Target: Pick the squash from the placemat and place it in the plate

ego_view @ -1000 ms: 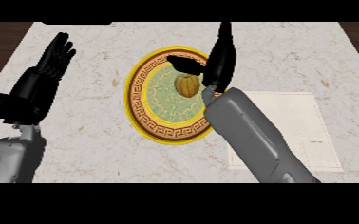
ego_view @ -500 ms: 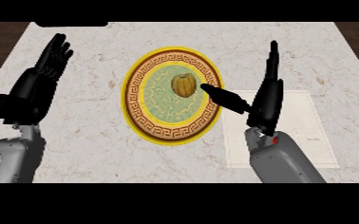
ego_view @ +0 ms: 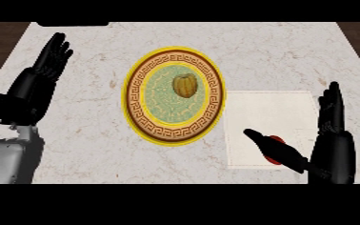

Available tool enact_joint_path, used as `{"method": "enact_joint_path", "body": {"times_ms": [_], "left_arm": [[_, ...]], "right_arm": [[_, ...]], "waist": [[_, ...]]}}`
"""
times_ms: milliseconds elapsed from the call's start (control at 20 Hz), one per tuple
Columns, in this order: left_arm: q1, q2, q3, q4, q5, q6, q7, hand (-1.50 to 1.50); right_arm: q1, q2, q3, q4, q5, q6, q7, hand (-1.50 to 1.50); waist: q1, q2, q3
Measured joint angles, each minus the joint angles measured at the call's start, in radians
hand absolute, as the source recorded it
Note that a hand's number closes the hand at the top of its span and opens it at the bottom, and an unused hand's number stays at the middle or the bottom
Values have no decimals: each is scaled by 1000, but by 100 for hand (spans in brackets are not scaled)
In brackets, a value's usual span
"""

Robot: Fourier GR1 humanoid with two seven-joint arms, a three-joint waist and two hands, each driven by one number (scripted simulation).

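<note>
Marble counter [ego_view: 91,138] in view: squash [ego_view: 184,86] sits in the plate [ego_view: 137,106], placing looks done. Right hand [ego_view: 330,124] hovers open and empty over the placemat [ego_view: 271,109]; left hand [ego_view: 44,74] rests open.

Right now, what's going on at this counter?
The squash lies in the middle of the plate, and neither hand touches it. The right hand is open over the right part of the placemat, fingers straight up and thumb pointing toward the plate. The left hand rests open at the counter's left edge. The placement looks done.
</note>
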Motion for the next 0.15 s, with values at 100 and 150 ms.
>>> {"method": "enact_joint_path", "body": {"times_ms": [100, 150], "left_arm": [[-7, -21, -12, 8, -21, 13, -7, 0], [2, -19, -8, -11, -17, 8, 2, 0]], "right_arm": [[45, -16, -24, -41, -17, 21, -27, -150], [53, -20, -38, -51, -6, 31, -20, -150]], "waist": [[2, 1, 0], [4, 1, 0]]}}
